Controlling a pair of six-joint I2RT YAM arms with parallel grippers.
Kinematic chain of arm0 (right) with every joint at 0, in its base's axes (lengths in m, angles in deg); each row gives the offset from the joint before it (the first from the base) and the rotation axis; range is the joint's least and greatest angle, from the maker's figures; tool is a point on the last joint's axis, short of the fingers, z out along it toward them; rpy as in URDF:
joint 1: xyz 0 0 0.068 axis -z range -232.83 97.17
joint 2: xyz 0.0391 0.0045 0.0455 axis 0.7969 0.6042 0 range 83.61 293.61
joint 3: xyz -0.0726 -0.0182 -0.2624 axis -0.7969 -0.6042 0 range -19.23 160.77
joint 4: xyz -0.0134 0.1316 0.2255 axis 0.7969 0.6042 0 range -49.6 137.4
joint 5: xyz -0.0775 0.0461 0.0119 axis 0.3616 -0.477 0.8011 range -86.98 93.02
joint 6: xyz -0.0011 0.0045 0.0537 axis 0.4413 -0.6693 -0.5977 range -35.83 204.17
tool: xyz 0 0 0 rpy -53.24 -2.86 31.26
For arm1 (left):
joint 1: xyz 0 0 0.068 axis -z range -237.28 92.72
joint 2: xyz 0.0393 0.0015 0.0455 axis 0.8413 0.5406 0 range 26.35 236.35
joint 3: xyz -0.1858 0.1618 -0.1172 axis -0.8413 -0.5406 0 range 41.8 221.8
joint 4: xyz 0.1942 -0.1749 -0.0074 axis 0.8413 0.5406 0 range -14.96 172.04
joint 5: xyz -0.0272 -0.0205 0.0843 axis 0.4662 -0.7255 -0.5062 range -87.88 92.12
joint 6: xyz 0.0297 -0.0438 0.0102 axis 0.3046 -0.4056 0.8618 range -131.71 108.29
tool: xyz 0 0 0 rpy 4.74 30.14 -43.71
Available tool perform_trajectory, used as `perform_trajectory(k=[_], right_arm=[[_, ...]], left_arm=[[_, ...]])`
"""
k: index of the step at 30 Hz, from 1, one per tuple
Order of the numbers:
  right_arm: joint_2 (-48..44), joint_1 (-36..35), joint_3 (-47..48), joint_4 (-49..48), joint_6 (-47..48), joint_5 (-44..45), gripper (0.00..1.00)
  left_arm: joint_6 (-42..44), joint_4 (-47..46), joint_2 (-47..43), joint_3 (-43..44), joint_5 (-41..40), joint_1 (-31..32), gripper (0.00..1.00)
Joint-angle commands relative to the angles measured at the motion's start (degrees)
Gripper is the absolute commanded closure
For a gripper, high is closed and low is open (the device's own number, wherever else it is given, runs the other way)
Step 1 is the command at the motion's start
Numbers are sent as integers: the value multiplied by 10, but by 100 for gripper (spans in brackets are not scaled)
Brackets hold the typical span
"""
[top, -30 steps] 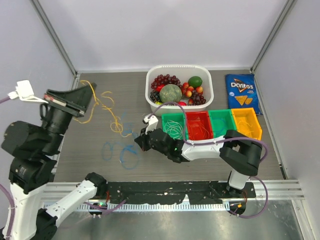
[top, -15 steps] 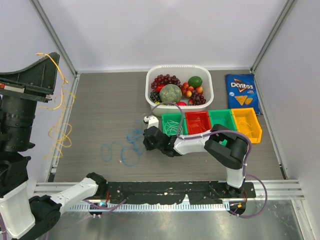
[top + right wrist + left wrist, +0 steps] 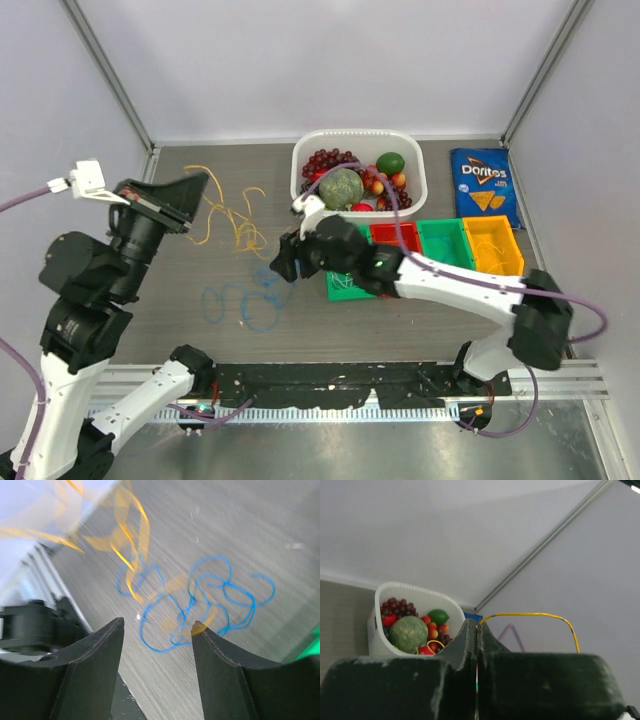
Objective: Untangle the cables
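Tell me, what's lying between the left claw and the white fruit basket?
Loose loops of yellow wire lie there, stretching from the left claw toward the basket. The top camera shows it best.

Top overhead, far; wrists close; left, top share basket [image 3: 360, 134] [image 3: 374, 630].

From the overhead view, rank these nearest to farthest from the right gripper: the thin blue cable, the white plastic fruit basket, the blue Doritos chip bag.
1. Thin blue cable, just beside the right gripper, on its near-left side.
2. White plastic fruit basket, farther back, behind the gripper.
3. Blue Doritos chip bag, far off at the back right.
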Motion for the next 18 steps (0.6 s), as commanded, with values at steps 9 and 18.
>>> perform_trajectory(k=[9, 18], right_arm=[[-137, 90, -40, -144, -136, -288, 44], [-128, 44, -44, -226, -232, -219, 39]], left_arm=[[-98, -101, -77, -176, 72, 1, 100], [-118, -97, -102, -214, 63, 1, 100]])
